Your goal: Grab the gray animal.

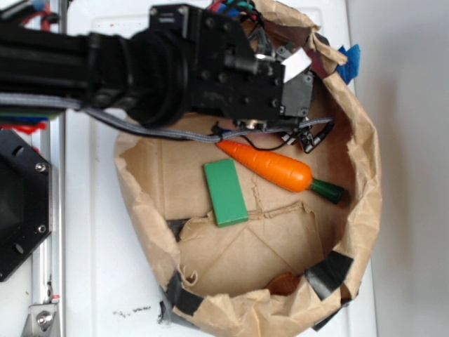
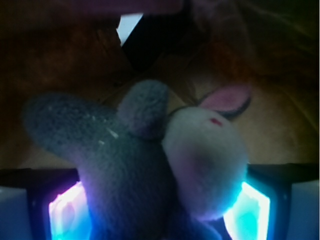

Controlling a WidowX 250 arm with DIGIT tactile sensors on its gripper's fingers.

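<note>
- The gray animal (image 2: 150, 165) is seen only in the wrist view, where it fills the space between the two lit fingers (image 2: 67, 212) of the hand (image 2: 160, 215); in the exterior view it is hidden beneath the arm.
- The hand is judged to be closed on the gray animal's body, since the plush sits pressed between both pads, though the contact itself is blurred.
- The hand (image 1: 280, 105) is placed over the far upper part of the brown paper bag (image 1: 365, 175), which lies opened out on the white tabletop (image 1: 91, 232).
- An orange carrot (image 1: 270, 167) and a green block (image 1: 225, 191) are left on the bag's floor, just beside each other and clear of the hand.
- The toy is judged to be light, soft and squashy, unlikely to be damaged by squeezing.
- The thick torso is judged the best place to be held; ears, limbs or string would slip out.
</note>
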